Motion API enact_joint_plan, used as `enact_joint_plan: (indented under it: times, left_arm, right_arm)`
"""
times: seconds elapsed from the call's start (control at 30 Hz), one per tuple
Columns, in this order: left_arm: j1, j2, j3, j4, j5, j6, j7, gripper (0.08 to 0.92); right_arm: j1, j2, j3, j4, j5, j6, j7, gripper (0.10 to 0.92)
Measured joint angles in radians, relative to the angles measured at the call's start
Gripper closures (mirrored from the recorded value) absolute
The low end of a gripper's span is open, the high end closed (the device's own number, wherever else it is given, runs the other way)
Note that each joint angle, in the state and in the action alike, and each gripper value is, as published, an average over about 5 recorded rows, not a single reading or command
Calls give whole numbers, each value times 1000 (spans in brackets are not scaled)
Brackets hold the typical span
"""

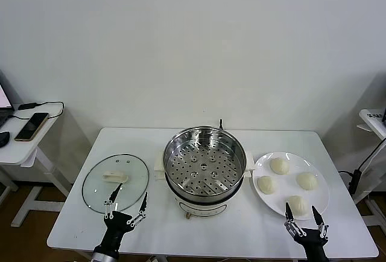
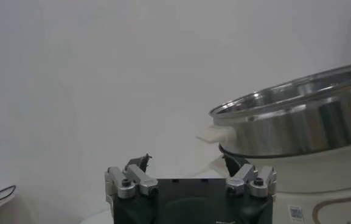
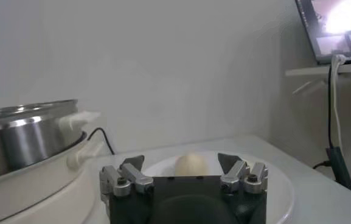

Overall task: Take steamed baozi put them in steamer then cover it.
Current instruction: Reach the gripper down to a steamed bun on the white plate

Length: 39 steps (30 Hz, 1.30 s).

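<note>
White table (image 1: 241, 232) carries the steamer (image 1: 205, 168) in the middle, the cover (image 1: 115, 182) at its left, four steamed baozi (image 1: 279, 165) on a plate (image 1: 319, 201) at its right. Left gripper (image 1: 126, 207) and right gripper (image 1: 305, 218) hover at the near edge, jaws spread, holding nothing.

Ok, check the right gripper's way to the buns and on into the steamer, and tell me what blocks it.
Nothing visible does. The right gripper hangs open at the near rim of the plate, and the four buns lie uncovered. The steamer beside it stands open; its lid lies on the left side.
</note>
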Motion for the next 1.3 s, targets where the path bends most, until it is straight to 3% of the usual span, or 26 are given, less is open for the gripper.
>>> enact_joint_plan:
  times: [0.33, 0.67, 0.93, 1.3]
  left_arm:
    - [9, -6, -2, -22, -2, -18, -4, 177]
    - [9, -15, -1, -50, -3, -25, 7, 177]
    - [14, -18, 4, -64, -4, -22, 7, 177]
    - [32, -29, 6, -93, -13, 3, 5, 177]
  right_arm:
    - [201, -158, -8, -70, 96, -112, 59, 203]
    - [559, -384, -140, -306, 209, -208, 7, 203]
    - [878, -544, -383, -552, 141, -262, -351, 203]
    - [1311, -592, -733, -827, -184, -257, -941, 203]
